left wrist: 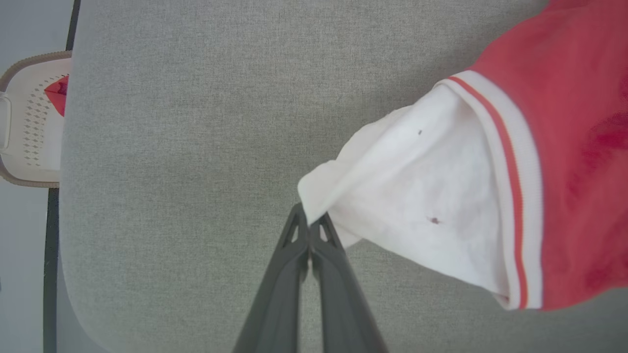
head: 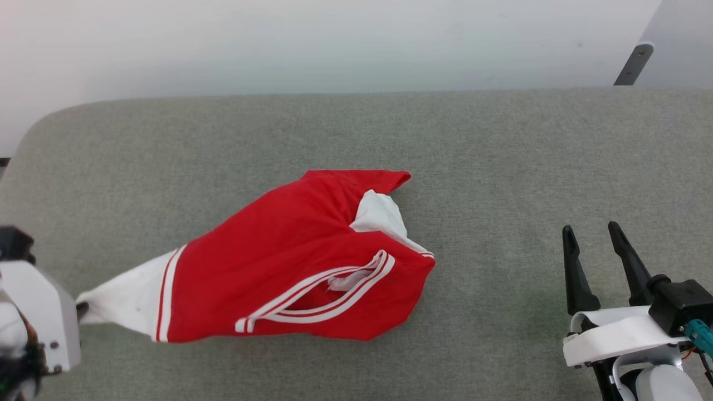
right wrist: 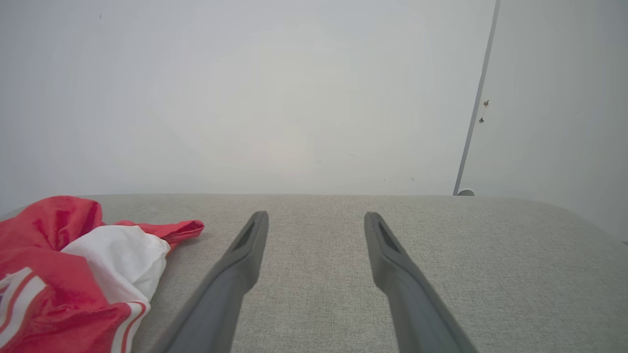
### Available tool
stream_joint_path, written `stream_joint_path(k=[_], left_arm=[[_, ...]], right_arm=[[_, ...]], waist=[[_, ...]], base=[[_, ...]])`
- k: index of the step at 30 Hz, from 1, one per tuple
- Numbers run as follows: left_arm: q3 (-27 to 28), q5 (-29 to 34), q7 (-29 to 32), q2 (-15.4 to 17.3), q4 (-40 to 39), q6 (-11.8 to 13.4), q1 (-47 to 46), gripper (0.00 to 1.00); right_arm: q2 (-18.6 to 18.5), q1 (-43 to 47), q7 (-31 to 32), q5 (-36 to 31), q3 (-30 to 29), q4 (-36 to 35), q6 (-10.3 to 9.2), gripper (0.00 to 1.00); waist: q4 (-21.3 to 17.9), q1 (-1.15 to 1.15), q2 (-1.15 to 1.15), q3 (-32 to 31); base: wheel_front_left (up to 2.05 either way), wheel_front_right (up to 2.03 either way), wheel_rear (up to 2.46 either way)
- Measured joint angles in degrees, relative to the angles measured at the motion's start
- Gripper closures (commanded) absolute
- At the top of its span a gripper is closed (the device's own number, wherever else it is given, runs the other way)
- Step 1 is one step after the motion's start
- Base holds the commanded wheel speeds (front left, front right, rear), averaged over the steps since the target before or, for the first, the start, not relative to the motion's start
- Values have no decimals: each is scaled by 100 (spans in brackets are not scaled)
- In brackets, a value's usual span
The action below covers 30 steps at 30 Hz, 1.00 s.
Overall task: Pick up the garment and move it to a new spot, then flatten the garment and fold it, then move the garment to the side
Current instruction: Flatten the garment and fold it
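Observation:
The garment (head: 289, 262), red with white panels and red-white stripe trim, lies rumpled in the middle of the grey padded table (head: 501, 167). Its white left end is drawn out to a point toward my left gripper (head: 81, 311), whose body sits at the lower left edge. In the left wrist view the left gripper (left wrist: 309, 223) is shut, pinching the tip of the garment's (left wrist: 441, 196) white corner. My right gripper (head: 591, 229) stands open at the lower right, well apart from the cloth. In the right wrist view the right gripper (right wrist: 316, 215) holds nothing, and the garment (right wrist: 73, 274) lies to its left.
A cream perforated basket (left wrist: 24, 122) with a small red cloth (left wrist: 58, 93) in it stands beyond the table's edge in the left wrist view. A pale wall (head: 334, 44) runs behind the table. A dark bracket (head: 633, 64) shows at the upper right.

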Motion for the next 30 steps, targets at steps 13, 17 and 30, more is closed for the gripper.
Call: stream_joint_path(k=[13,17,30], left_arm=[[-402,81,-730,-571,884,-665,270,100],[-416,44,-828,-673,1147,-815,144,48],[-40,25,-1550,-700,653,-753,122,0]], right_arm=[[-12,-14,0,55,102,41,0,0],[-29,-57,0,58,185,65,0,0],[-263,-64,270,428,634,204,0,0]], waist=[[-23,0,0,93],[-23,0,0,105],[168,0,0,-192]], base=[[0,0,0],[0,0,0],[0,0,0]])
